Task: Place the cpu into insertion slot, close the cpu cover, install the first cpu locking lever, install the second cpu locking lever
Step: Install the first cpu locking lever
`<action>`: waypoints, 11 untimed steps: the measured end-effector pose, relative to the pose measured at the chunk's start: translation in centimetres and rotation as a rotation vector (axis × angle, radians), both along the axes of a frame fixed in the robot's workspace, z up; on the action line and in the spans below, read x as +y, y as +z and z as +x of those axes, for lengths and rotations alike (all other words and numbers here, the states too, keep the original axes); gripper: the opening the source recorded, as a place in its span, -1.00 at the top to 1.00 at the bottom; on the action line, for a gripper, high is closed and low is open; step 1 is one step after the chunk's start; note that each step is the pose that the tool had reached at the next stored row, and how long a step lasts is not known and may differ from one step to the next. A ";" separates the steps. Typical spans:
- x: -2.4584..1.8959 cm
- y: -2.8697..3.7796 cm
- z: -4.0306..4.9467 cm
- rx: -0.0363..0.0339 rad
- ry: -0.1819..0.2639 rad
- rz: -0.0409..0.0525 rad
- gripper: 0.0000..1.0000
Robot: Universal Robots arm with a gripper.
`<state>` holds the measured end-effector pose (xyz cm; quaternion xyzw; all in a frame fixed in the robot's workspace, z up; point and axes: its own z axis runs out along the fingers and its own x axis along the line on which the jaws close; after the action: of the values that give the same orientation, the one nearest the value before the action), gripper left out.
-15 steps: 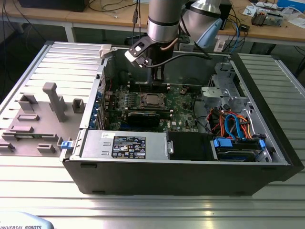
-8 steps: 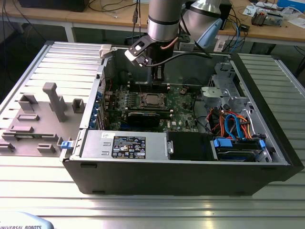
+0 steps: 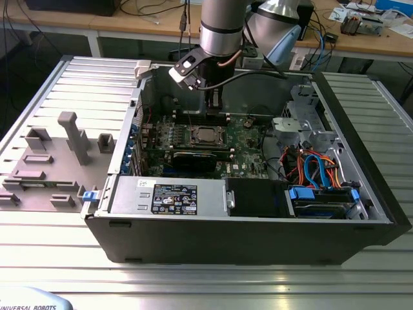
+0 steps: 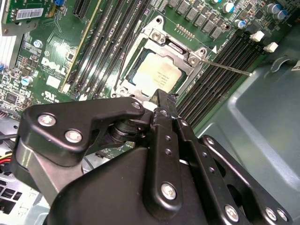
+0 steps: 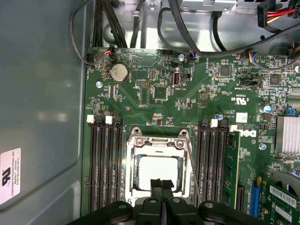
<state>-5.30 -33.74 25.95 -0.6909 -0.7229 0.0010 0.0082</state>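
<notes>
in the exterior view, found the arm [image 3: 219,26] planted at upper centre and pointed straight down into the open computer case [image 3: 258,219]. that put the gripper [image 3: 215,106] just above the cpu [image 3: 206,135], at the middle of the green motherboard [image 3: 248,139]. in the second wrist view, saw the gripper [image 4: 161,99] pressed together with nothing pinched between its tips, poised over the near edge of the cpu [image 4: 157,72]. judged that narrow, closed shape better suited to pushing or hooking than to carrying. noted the cpu lying flat and square, so needing no hold, with the cpu cover [image 4: 185,52] folded down around it and the pale metal top showing through its window. spotted one thin locking lever [image 4: 225,67] sticking out across the memory slots [image 4: 213,82] toward the case wall, apparently unlatched. in the first wrist view, looked straight down on the insertion slot [image 5: 131,190], set between two banks of memory slots, with the cpu [image 5: 157,166] seated inside and the cover's frame [image 5: 157,144] around it. placed the closed fingertips [image 5: 156,183] right at the chip's edge, though could not tell whether touching or just above.
</notes>
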 end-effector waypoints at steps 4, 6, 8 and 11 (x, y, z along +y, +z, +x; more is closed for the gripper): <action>0.00 0.36 0.00 -0.0002 0.000 0.0003 0.79; 0.00 0.63 0.00 -0.0002 0.000 0.0003 0.79; 0.01 0.66 0.00 -0.0004 0.000 0.0006 0.79; 0.00 0.69 0.00 -0.0003 0.000 0.0004 0.79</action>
<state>-5.30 -33.74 26.64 -0.6908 -0.7230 0.0007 0.0083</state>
